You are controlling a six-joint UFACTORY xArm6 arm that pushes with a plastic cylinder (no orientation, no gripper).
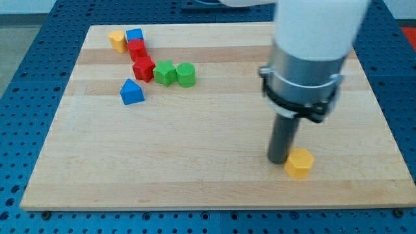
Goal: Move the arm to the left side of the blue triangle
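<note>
arm pose: the rod hangs straight down from a thick grey and white housing at the view's right, its dark shaft upright over the wooden board (214, 175).
my tip (278, 160): a bare rod end holding nothing, resting low at the board surface, just beside the yellow block (299, 162), which sits at its right and slightly toward the view's bottom; whether they touch i cannot tell.
blue triangle (132, 92): well apart from my tip, far to its left and toward the view's top, standing alone on the board.
green blocks: two, one (165, 72) touching the other (186, 74), up and left of my tip, between it and the cluster.
red blocks: one (143, 68) against the left green block, another (136, 49) above it, both far left of my tip.
far corner: a blue block (134, 34) and a yellow-orange block (117, 40) sit farthest from my tip.
path: bare board lies between my tip and the blue triangle.
materials: pale striped wood board, blue perforated table (26, 78) around it, smooth matte blocks.
</note>
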